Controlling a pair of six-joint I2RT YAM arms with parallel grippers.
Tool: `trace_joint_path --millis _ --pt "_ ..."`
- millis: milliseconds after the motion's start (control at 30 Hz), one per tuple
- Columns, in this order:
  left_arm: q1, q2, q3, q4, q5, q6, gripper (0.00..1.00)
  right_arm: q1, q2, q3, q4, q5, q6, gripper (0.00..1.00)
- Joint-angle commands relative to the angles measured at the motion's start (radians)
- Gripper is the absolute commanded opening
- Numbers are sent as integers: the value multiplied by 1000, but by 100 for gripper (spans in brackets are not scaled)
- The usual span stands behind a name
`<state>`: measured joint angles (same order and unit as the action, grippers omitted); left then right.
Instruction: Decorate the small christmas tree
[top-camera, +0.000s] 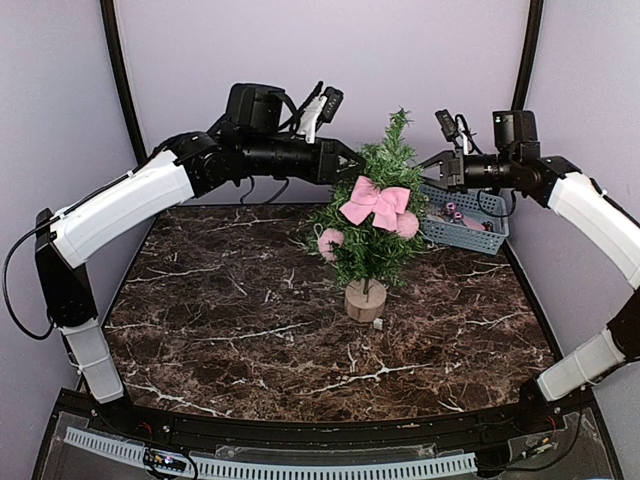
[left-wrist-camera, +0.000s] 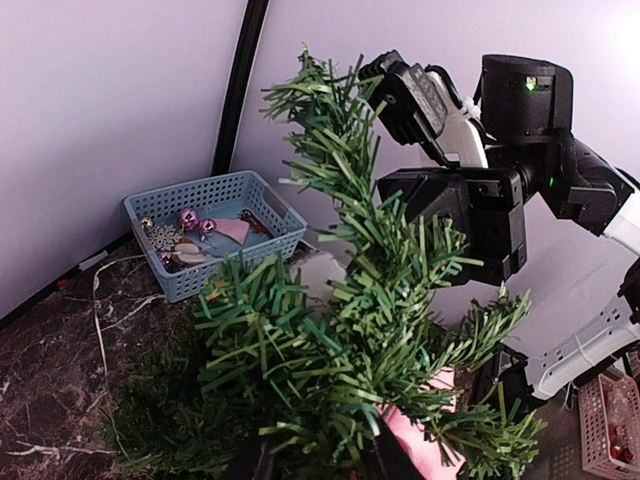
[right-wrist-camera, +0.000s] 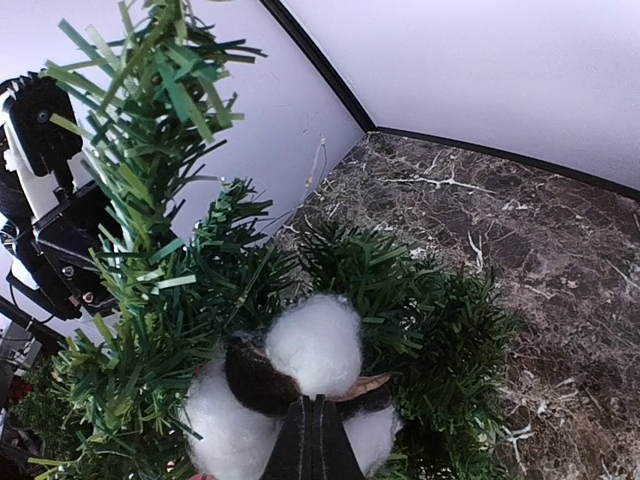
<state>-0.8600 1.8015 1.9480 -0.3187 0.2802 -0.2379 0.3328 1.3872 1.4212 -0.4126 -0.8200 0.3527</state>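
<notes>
1. Small christmas tree (top-camera: 372, 240) stands upright, mid-tabletop toward the far edge, wearing a pink bow (top-camera: 378, 203)
2. Left gripper (top-camera: 345, 163) is buried in its upper branches; needles hide the jaws, can't tell
3. Right gripper (right-wrist-camera: 315, 435): jaws closed, tips at a white cotton ornament (right-wrist-camera: 315, 345)

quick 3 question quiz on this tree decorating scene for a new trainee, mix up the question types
1. True or false: a pink fabric bow sits on the small green christmas tree.
2. Where on the dark marble table is the blue plastic basket? A near left corner, B far right corner, C under the tree.
3. Fill in: the tree's base is a round ___ disc.

Key: 1 true; 2 B; 3 wooden.
</notes>
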Motion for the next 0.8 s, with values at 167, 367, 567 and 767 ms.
trace_joint_path --millis 167,367,567,767 --pt "6 5 33 -21 24 14 12 23 32 4 30 -3 -11 0" --pt "6 7 34 -22 26 13 8 23 32 4 30 4 -8 0" --pt "7 1 35 -27 14 16 16 23 17 10 29 22 -1 9" --pt "6 -24 23 -34 -26 30 32 17 -16 -1 34 77 3 28"
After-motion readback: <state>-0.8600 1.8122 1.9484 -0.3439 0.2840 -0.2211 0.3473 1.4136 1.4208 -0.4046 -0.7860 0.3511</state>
